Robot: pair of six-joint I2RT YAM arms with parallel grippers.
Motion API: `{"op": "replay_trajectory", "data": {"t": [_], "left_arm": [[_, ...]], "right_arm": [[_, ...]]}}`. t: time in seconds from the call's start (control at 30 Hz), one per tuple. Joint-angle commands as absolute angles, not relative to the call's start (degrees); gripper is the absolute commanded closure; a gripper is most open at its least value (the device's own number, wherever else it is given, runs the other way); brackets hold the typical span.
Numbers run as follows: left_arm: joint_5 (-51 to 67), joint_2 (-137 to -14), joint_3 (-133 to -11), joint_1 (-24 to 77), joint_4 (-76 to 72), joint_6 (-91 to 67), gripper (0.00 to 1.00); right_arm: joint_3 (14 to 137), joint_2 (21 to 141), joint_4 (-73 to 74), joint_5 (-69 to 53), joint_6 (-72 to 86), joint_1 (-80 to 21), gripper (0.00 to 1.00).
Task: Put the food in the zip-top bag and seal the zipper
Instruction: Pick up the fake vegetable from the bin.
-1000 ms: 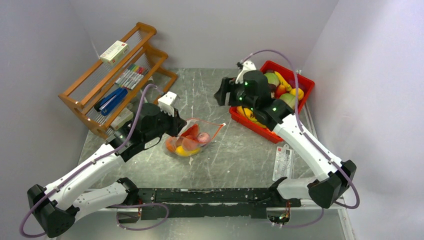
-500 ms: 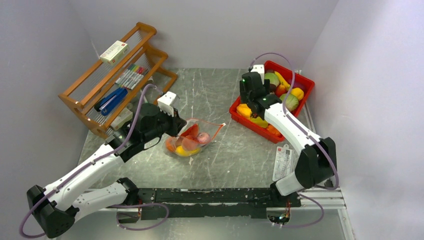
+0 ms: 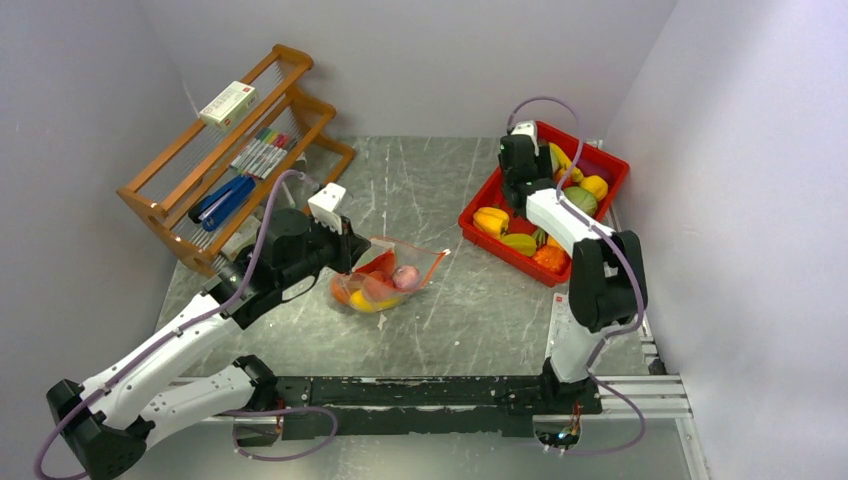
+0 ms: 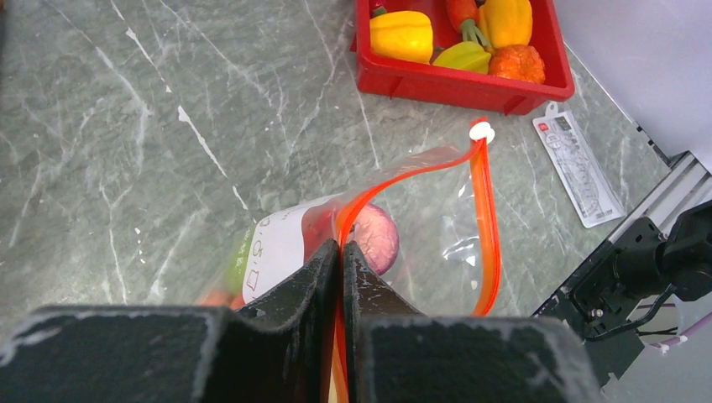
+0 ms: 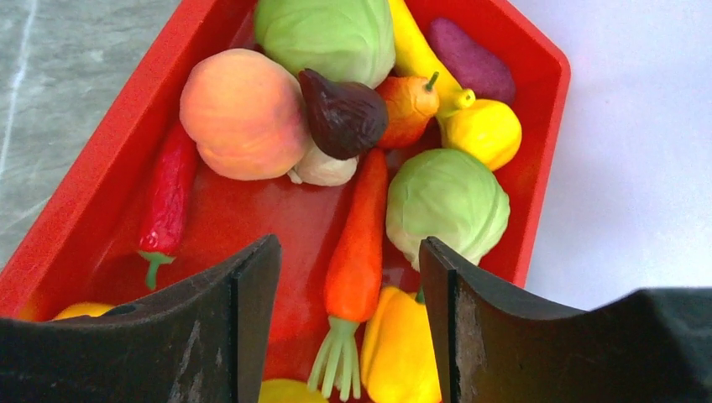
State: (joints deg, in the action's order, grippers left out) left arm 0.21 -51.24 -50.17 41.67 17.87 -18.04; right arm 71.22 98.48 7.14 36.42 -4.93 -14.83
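Note:
The clear zip-top bag (image 3: 385, 280) lies mid-table with several toy foods inside, among them a pink-purple one (image 4: 374, 237); its white label (image 4: 275, 249) faces up. My left gripper (image 4: 340, 249) is shut on the orange-red zipper strip (image 4: 487, 210) at the bag's mouth and holds the mouth open. My right gripper (image 5: 348, 260) is open and empty above the red tray (image 3: 610, 168) of food, over an orange carrot (image 5: 357, 239), between a peach (image 5: 243, 113) and a green cabbage (image 5: 449, 197).
A wooden rack (image 3: 235, 150) with pens, tools and a box stands at the back left. A flat packaged card (image 3: 566, 322) lies on the table by the right arm's base. White walls close in the table.
My right arm has swung back from near the tray's left edge to over the tray's far part. The left gripper and the bag have stayed almost still.

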Motion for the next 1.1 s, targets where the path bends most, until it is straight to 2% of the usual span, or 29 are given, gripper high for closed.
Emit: {"op": "replay_trajectory", "data": {"t": [0.0, 0.2, 0.77, 1.07], "left_arm": [[0.25, -50.42, -51.01, 41.47, 17.19, -18.44, 0.93], [0.02, -50.08, -50.98, 41.44, 17.19, -18.53, 0.93], [-1.12, -49.21, -50.74, 41.46, 18.76, -18.34, 0.93], [-1.82, -48.79, -50.67, 41.48, 19.28, -18.2, 0.93]], "right_arm": [[75.74, 102.97, 3.42, 36.53, -9.42, -12.75, 0.39], [81.15, 107.51, 5.13, 33.42, -8.94, -8.23, 0.41], [88.38, 115.39, 9.91, 16.82, -2.24, -2.29, 0.34], [91.31, 120.36, 12.25, 15.21, -1.83, -2.1, 0.33]]}}
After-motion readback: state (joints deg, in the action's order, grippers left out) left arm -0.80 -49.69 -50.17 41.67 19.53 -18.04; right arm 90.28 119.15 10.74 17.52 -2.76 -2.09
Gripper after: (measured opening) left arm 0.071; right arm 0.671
